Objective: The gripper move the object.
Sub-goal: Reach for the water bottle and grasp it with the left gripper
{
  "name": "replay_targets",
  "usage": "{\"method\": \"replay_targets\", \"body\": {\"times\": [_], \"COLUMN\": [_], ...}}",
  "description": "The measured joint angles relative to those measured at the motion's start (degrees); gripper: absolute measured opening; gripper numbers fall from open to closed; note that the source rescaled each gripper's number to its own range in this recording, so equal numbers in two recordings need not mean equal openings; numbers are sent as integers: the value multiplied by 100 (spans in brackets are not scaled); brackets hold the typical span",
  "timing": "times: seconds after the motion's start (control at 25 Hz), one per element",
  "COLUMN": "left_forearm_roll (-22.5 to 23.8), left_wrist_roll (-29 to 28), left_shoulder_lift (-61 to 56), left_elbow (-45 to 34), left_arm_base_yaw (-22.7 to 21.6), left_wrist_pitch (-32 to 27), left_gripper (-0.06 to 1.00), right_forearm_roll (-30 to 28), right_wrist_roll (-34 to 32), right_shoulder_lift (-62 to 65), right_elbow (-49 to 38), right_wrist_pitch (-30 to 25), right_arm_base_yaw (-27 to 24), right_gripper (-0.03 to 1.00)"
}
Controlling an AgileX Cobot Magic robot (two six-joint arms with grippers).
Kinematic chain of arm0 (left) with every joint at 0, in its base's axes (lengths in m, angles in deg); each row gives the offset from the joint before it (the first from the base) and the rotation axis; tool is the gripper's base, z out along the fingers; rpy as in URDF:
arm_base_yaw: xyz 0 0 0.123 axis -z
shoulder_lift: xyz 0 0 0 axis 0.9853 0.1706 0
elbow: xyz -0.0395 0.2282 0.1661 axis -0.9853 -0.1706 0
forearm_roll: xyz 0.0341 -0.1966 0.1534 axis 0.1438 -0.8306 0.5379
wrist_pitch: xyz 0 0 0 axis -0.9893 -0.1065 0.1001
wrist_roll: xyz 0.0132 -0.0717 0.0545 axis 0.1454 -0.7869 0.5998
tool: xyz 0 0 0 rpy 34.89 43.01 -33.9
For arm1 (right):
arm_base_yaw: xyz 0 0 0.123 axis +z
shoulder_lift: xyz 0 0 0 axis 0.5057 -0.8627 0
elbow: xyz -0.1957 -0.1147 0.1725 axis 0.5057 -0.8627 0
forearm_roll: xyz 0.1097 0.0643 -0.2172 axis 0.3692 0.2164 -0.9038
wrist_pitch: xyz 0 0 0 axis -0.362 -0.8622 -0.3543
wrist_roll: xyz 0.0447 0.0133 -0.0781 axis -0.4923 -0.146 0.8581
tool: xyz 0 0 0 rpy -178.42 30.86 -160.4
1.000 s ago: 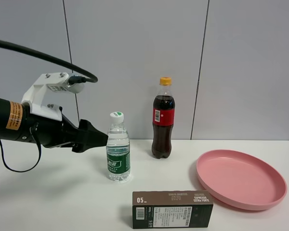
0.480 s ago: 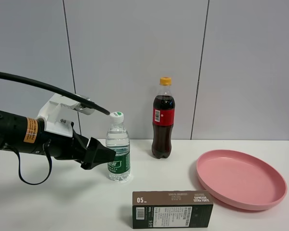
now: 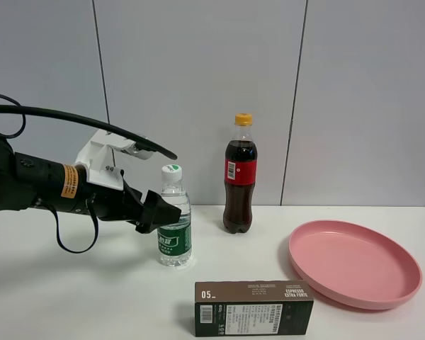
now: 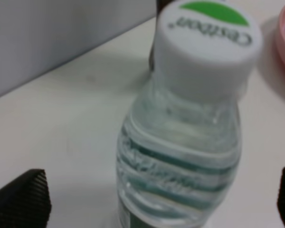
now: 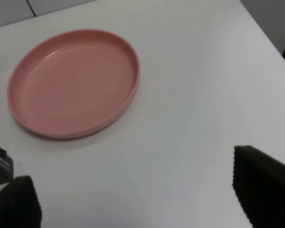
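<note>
The small clear water bottle (image 3: 174,228) with a green label and white cap stands upright on the white table (image 3: 71,283). My left gripper (image 3: 163,212), a black claw on a dark arm with an orange band, has reached the bottle's body from the left. In the left wrist view the bottle (image 4: 180,156) stands between the two black fingertips (image 4: 19,199), which are wide apart and do not touch it. The left gripper (image 4: 152,202) is open. My right gripper (image 5: 137,194) is open and empty above bare table, out of the exterior view.
A dark cola bottle (image 3: 240,177) with an orange cap stands behind and right of the water bottle. A brown espresso box (image 3: 253,308) lies in front. A pink plate (image 3: 354,263) sits at the right and also shows in the right wrist view (image 5: 73,80).
My left arm has moved right toward the water bottle, dipping and then rising a little. Its fingers went from left of the bottle to flanking it. The bottle has not moved.
</note>
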Motion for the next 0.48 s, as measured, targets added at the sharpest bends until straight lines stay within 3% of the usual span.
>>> {"method": "replay_targets", "body": {"times": [0.48], "left_forearm_roll": [-135], "left_wrist_roll": [19], "left_shoulder_lift": [650], "left_elbow": [796], "left_arm_base_yaw": [405], "left_wrist_pitch": [-12], "left_gripper": [100], "right_forearm_roll": [0], "right_wrist_roll": [0], "right_shoulder_lift": [0], "right_elbow": [0], "right_wrist_pitch": [4], "right_arm_base_yaw": [0], "right_gripper": [100]}}
